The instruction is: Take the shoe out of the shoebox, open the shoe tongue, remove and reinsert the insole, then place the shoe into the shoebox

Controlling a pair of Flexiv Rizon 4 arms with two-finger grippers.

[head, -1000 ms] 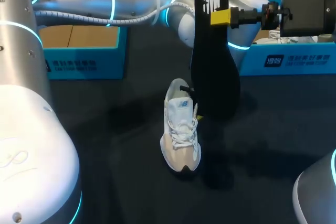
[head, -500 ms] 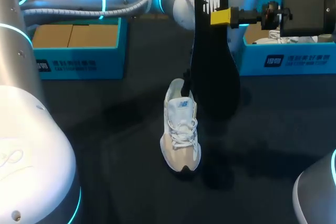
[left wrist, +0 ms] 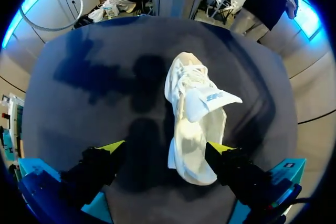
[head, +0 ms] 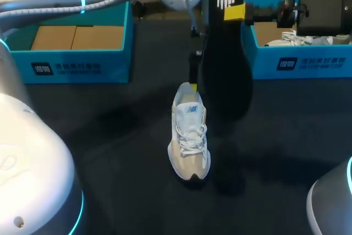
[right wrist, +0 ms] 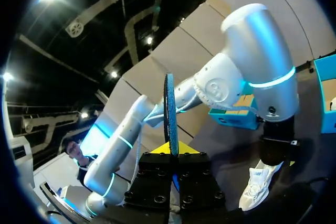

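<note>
The shoe [head: 190, 138] stands upright on its sole on the dark table [head: 110, 163], toe toward me and heel away, near the middle and outside both boxes. My left tool [left wrist: 165, 150] hangs over the heel end with its fingers spread wide. The heel lies below and between them, and neither yellow tip touches it. My left arm comes in high from the left and bends down steeply to get there. High above the table, my right tool [head: 234, 12] is clamped on the insole [head: 225, 53] near its heel end, so the insole hangs with its toe end down and off the table. My right arm reaches in level from the right.

A second ago my left tool sat low at the shoe's collar. It has since lifted clear and my left arm has swung upward. The insole has shifted slightly, and the shoe has not moved.

The shoe is white mesh with a beige toe, loose white laces and a raised tongue. The insole is thin, flat and black, with a white mark. The table looks matte. Farther back, a teal box [head: 82, 53] lined with cardboard sits to the left and another teal box [head: 297, 59] to the right.
</note>
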